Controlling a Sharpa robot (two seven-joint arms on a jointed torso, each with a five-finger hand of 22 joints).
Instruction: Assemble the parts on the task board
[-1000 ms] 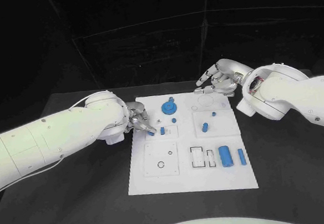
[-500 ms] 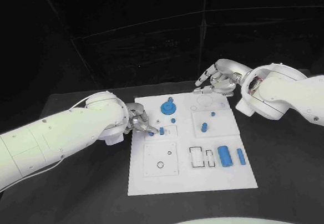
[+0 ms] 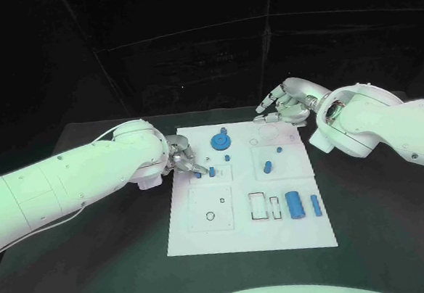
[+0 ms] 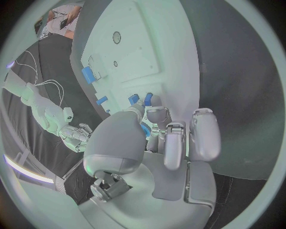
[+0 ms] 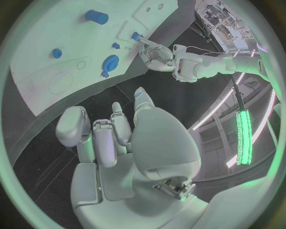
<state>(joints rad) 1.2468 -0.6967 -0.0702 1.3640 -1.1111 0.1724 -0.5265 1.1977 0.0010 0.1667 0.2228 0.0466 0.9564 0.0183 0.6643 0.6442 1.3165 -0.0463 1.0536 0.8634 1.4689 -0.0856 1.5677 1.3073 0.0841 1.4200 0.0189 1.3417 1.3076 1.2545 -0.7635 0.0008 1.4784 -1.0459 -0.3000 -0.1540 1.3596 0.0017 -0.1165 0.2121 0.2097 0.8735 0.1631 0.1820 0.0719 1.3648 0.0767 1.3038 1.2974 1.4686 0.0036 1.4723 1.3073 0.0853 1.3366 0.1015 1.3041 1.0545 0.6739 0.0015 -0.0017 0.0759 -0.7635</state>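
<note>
The white task board [image 3: 209, 238] lies in the middle of the black table. My left hand [image 3: 184, 159] is at the board's left edge, its curled fingertips hovering above small blue parts [image 3: 212, 170] that stand on the board; the left wrist view shows the same parts beyond the fingertips. A blue gear-like part [image 3: 221, 142], a blue peg [image 3: 267, 166], a blue cylinder [image 3: 295, 204] and a blue bar [image 3: 315, 204] are on the board. My right hand [image 3: 283, 108] hovers at the board's far right corner [image 5: 35, 57], fingers apart and holding nothing.
A raised white square plate [image 3: 212, 206] with two holes sits on the board's near left. Rectangular slots [image 3: 263, 206] lie beside the cylinder. Black table surface surrounds the board on all sides.
</note>
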